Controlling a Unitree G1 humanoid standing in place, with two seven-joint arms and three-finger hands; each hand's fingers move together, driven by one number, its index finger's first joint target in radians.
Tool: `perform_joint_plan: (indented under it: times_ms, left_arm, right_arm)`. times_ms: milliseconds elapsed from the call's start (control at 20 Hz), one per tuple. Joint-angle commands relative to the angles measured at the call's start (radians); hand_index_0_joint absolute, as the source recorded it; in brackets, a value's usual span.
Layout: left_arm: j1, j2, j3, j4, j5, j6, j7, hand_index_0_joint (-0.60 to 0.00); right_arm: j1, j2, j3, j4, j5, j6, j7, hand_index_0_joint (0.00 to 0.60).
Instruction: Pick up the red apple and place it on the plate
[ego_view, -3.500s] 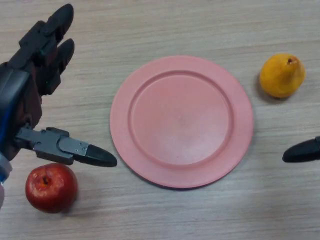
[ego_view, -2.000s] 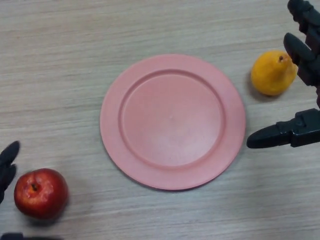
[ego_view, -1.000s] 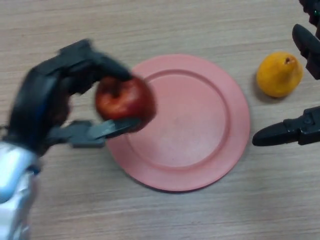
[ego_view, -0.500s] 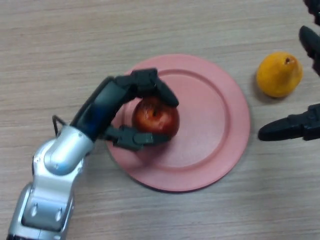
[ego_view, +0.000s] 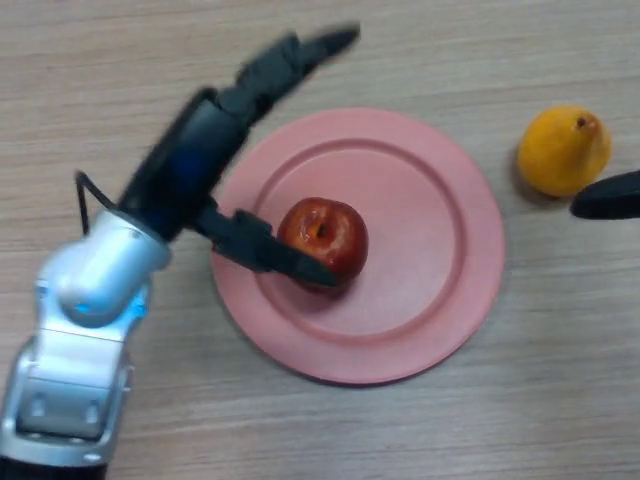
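Apple (ego_view: 324, 238) sits stem-up on the pink plate (ego_view: 440, 300), a little left of the plate's middle. Left hand (ego_view: 215, 150) is spread wide and grips nothing: its fingers (ego_view: 290, 57) stretch straight out past the plate's far left rim, while the thumb (ego_view: 262, 250) lies low across the plate's left side, its tip right at the apple's near left side; whether it touches the fruit is unclear. Plate rests on a pale wood-grain table (ego_view: 120, 60). An orange pear (ego_view: 563, 150) stands on the table to the right, apart from the plate. Right hand (ego_view: 610, 196) shows only as one dark tip at the right edge, just beside the pear; its state cannot be told.
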Motion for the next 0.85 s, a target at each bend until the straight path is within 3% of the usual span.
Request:
perform_joint_plan:
  times_ms: [50,100,250,450,650,850]
  left_arm:
    - [-0.097,0.089,0.119,-0.068,0.009,-0.104,0.102,0.0]
    - [-0.088,0.127,0.158,-0.094,-0.034,-0.056,0.086,0.0]
    - [-0.05,0.177,0.222,-0.116,-0.142,-0.009,0.062,0.0]
    - [0.028,0.175,0.217,-0.107,-0.257,0.027,0.077,0.0]
    - [0.083,0.132,0.229,-0.254,-0.336,0.156,0.166,0.0]
    - [0.102,0.169,0.258,-0.369,-0.428,0.336,0.174,0.0]
  right_arm:
    - [-0.016,-0.057,-0.096,-0.032,0.027,-0.148,-0.043,0.0]
    - [-0.008,-0.065,-0.104,-0.031,0.043,-0.156,-0.045,0.0]
    - [0.009,-0.078,-0.092,-0.017,0.045,-0.196,-0.029,0.0]
    - [0.031,-0.071,-0.08,-0.026,0.044,-0.211,0.002,0.0]
    - [0.066,-0.048,-0.044,-0.047,-0.033,-0.244,0.052,0.0]
    - [0.108,-0.021,-0.048,-0.081,-0.113,-0.278,0.124,0.0]
